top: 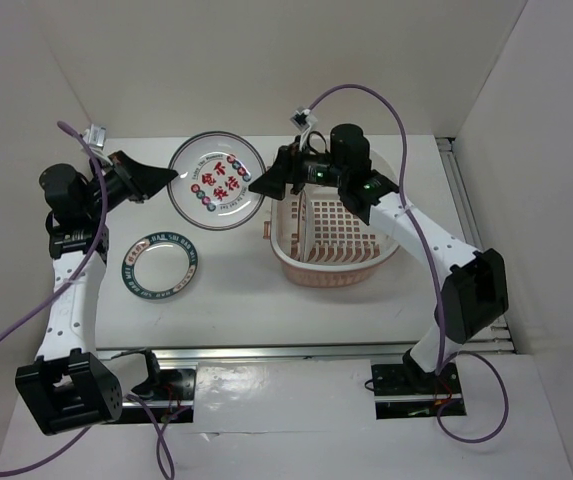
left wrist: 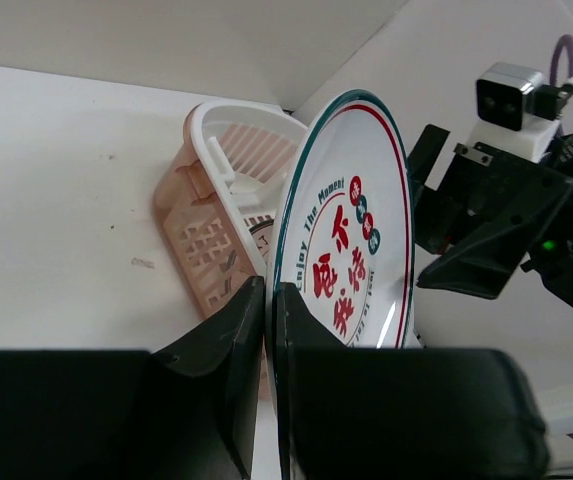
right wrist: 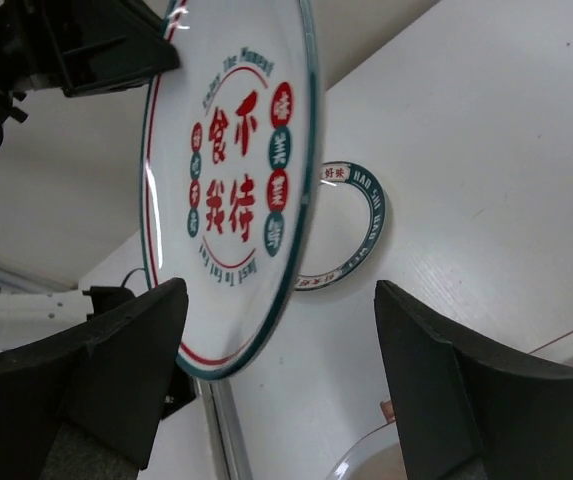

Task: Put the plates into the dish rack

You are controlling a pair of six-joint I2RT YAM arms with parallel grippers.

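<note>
I saw left end effector (left wrist: 269,325) pinching the red-character plate (top: 218,180) by its rim, aloft near the counter's (top: 236,310) back edge | right end effector (top: 263,183) released, at its opposite rim | dish rack (top: 331,278) lay right, nearer right arm.

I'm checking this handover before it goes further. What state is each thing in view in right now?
plate with red characters: held clear of the table by its rim.
left gripper: shut on that rim.
right gripper: open, jaws either side of the plate's opposite edge.
teal-rimmed plate: lying flat on the table, untouched.
dish rack: standing on the table, held plate not yet inside.
</note>
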